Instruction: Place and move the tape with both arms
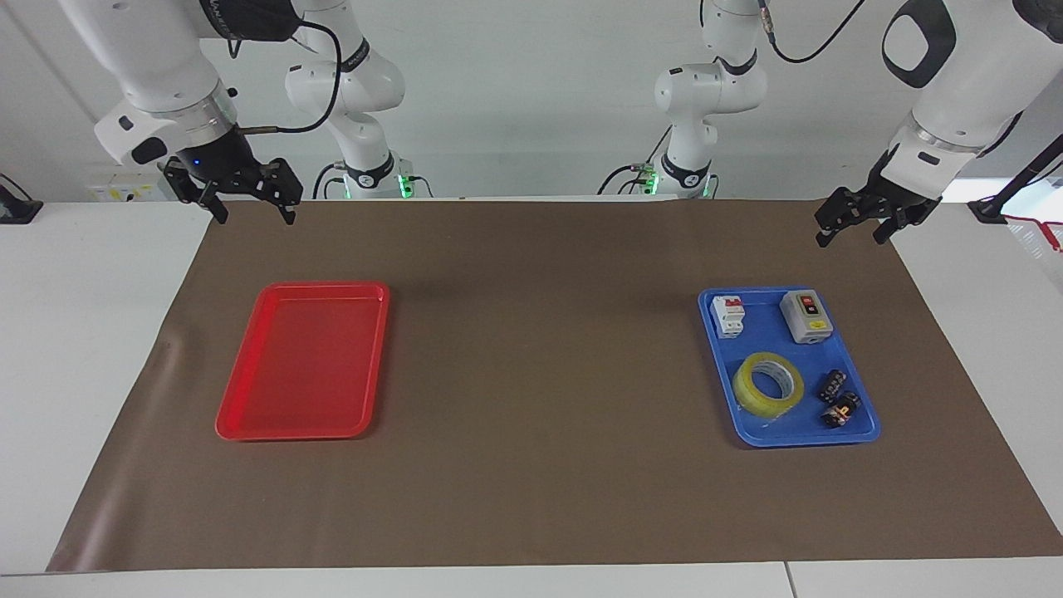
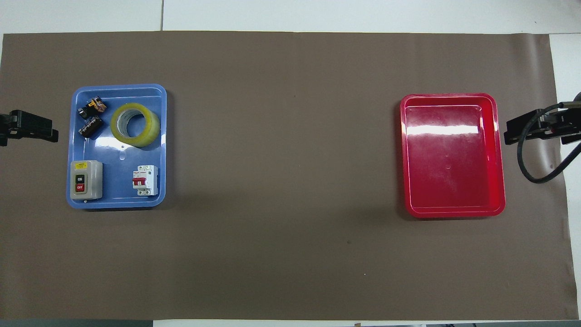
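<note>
The tape (image 1: 768,384) is a yellow translucent roll lying flat in the blue tray (image 1: 768,336), toward the left arm's end of the table. It also shows in the overhead view (image 2: 135,125), in the half of the blue tray (image 2: 119,184) farther from the robots. My left gripper (image 1: 851,239) is open and empty, raised over the mat's end beside the blue tray; it also shows in the overhead view (image 2: 34,129). My right gripper (image 1: 253,218) is open and empty, raised over the mat's other end beside the red tray (image 1: 307,365); it also shows in the overhead view (image 2: 522,129).
The blue tray also holds a grey switch box (image 2: 86,180), a white circuit breaker (image 2: 145,180) and two small black parts (image 2: 91,119). The red tray (image 2: 454,172) holds nothing. A brown mat (image 1: 540,374) covers the table. The bases of my two white arms (image 1: 365,108) stand at the robots' end.
</note>
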Motion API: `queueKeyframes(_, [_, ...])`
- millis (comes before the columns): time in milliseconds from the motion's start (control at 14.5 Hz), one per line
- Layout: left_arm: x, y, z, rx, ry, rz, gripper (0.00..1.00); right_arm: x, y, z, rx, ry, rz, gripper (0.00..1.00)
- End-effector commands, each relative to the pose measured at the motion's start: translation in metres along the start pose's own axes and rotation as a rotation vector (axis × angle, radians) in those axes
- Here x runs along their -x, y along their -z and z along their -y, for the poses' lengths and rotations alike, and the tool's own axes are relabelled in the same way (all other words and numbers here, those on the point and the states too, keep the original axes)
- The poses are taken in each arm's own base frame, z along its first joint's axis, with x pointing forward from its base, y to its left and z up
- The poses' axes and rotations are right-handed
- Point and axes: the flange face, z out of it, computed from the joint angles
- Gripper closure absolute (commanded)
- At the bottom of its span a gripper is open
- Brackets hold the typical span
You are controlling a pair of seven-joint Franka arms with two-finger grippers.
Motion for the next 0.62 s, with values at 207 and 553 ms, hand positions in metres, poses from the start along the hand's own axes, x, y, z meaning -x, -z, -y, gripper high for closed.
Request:
queueKeyframes(207, [0.006,0.002,-0.005,0.014,-0.013,-0.020,0.00,0.005,0.001,0.000,-0.013,-0.007,-0.013,0.00])
queueKeyframes(553, [-0.004,0.001,-0.004,0.012,-0.019,-0.084,0.00,0.005,0.001,0.001,-0.013,-0.007,-0.013,0.00])
